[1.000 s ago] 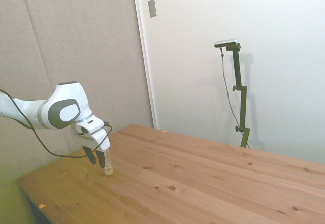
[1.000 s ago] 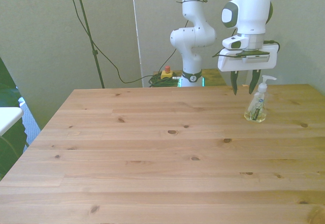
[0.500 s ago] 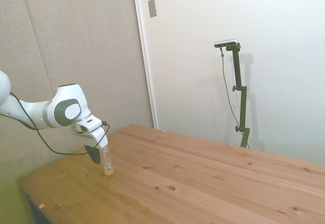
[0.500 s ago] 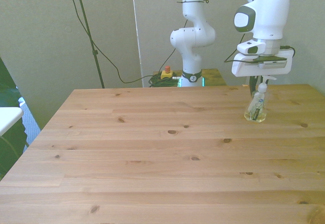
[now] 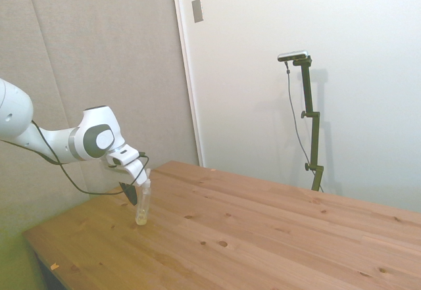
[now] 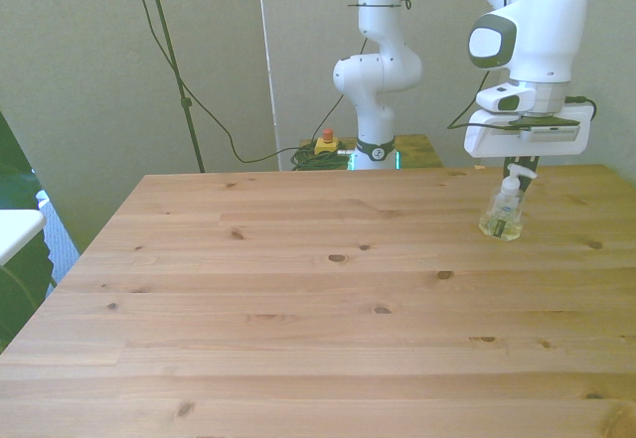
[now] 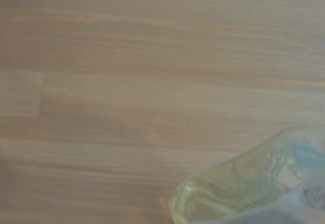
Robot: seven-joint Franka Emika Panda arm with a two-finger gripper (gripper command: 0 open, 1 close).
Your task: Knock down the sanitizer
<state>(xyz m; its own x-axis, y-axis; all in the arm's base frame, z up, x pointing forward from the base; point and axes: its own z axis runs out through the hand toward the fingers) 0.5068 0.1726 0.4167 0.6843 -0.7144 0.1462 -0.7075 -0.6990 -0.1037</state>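
Sanitizer [image 6: 502,212] standing on the wooden table [image 6: 298,299] near its far edge, toward the front view's right, tilted slightly in the side view [image 5: 143,204]. The gripper [image 6: 517,166] sits at the pump top, apparently against it; finger spacing cannot be told. Wrist view: blurred bottle base [image 7: 238,188] on wood.

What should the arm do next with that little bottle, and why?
Probably keep pushing sideways against the top. The sanitizer stands on its base on the table, only slightly tilted, and the gripper sits right by its pump top. A push up high should tip such a slim bottle over.
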